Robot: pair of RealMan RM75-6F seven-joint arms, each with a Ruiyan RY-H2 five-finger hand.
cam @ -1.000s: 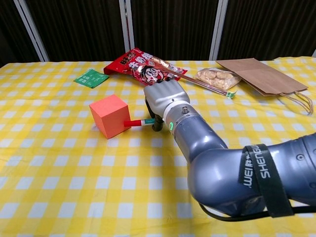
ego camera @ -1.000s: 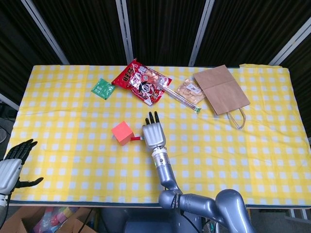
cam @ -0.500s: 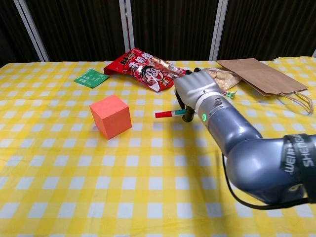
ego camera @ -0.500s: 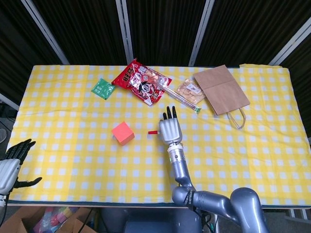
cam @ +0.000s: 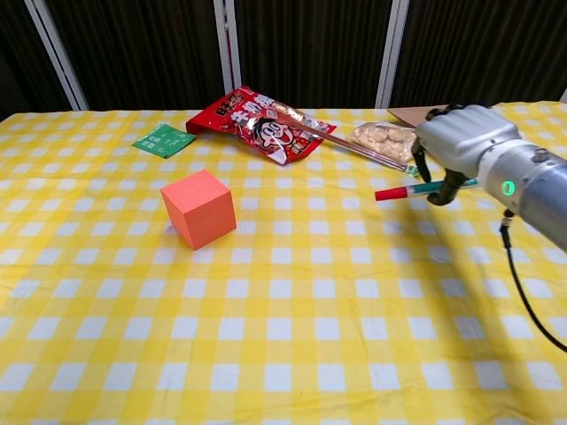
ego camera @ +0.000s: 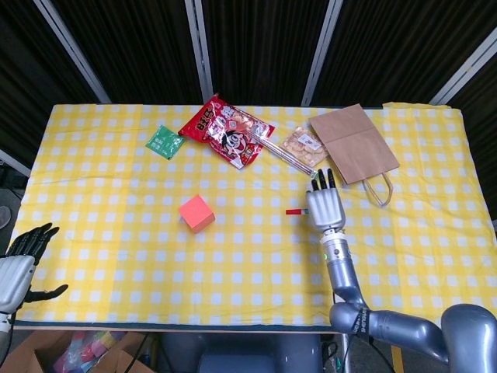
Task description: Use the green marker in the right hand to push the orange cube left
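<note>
The orange cube (ego camera: 196, 213) (cam: 198, 209) rests on the yellow checked tablecloth, left of centre. My right hand (ego camera: 325, 207) (cam: 459, 142) hovers well to the right of it, holding the green marker (cam: 416, 189) level. The marker's red tip (ego camera: 293, 211) points left toward the cube, with a wide gap between them. My left hand (ego camera: 22, 260) hangs with fingers apart and nothing in it off the table's front left corner, seen only in the head view.
Along the back of the table (ego camera: 116, 249) lie a small green packet (ego camera: 164, 141), a red snack bag (ego camera: 227, 131), a clear bag of biscuits (ego camera: 302, 149) and a brown paper bag (ego camera: 354, 144). The paper bag's handle (ego camera: 378, 189) lies just right of my right hand.
My right hand has drawn the marker away from the cube, moving far to the right. The cube has stayed where it was pushed. The left hand has not moved.
</note>
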